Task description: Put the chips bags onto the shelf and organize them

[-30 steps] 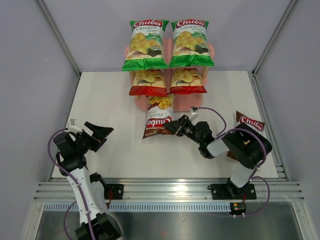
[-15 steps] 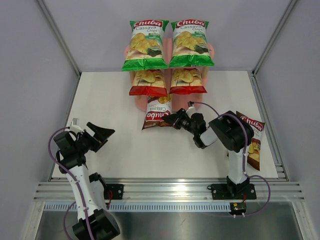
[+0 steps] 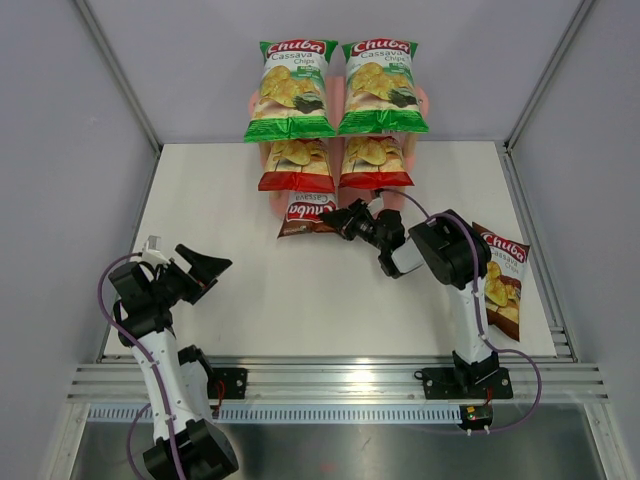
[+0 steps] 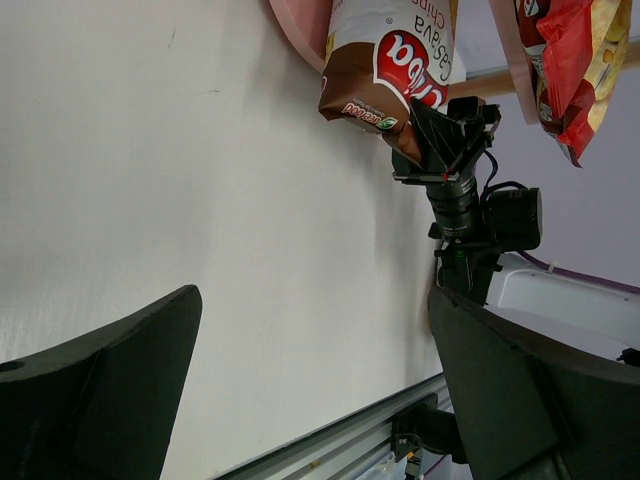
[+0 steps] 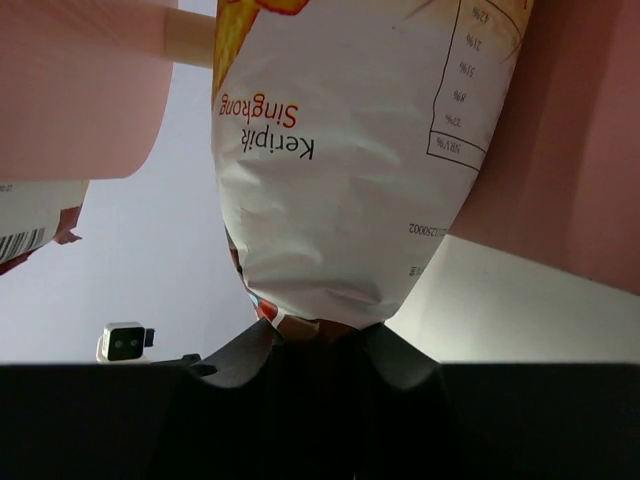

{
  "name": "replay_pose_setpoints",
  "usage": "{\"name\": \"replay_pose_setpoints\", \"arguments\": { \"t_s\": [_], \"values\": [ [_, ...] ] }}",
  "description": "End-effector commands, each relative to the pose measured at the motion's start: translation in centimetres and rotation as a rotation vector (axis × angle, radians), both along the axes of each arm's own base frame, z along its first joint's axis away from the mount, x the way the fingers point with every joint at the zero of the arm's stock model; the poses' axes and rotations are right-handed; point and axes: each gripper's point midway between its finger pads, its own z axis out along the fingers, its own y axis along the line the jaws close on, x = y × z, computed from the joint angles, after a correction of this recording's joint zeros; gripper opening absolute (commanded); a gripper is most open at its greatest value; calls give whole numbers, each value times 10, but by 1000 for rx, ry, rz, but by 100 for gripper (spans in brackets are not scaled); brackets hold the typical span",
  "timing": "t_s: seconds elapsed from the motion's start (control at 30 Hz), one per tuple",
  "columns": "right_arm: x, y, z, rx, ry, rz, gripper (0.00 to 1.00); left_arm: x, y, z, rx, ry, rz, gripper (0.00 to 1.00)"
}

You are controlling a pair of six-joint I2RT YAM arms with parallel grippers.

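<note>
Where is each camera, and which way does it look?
Top external: above and behind the left arm and right arm, looking down on the table, the shelf, the left gripper and the right gripper.
Left wrist: on the left arm, looking across the table at the held brown bag; its own open fingers frame the bottom.
Right wrist: on the right arm, facing the shelf close; its own fingers pinch the bag's white back.
Shared: top and left wrist both show the right gripper holding that bag.

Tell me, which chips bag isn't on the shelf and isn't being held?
The dark brown bag lying on the table beside the right arm. The other brown one is in the right gripper.
</note>
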Motion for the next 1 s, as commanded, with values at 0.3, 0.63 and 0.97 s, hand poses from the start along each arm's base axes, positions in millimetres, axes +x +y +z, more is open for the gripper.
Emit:
{"name": "replay_pose_setpoints", "arguments": {
  "t_s": [0.3,0.63,0.97],
  "values": [
    [40,12,34,51,-102,18,29,1,-4,11,20,-64,-42,99],
    [52,26,28,36,-73,74,32,2,-3,10,18,-64,-39,99],
    [47,19,21,21,-49,41,47,1,-6,10,14,-67,-54,99]
  ]
}}
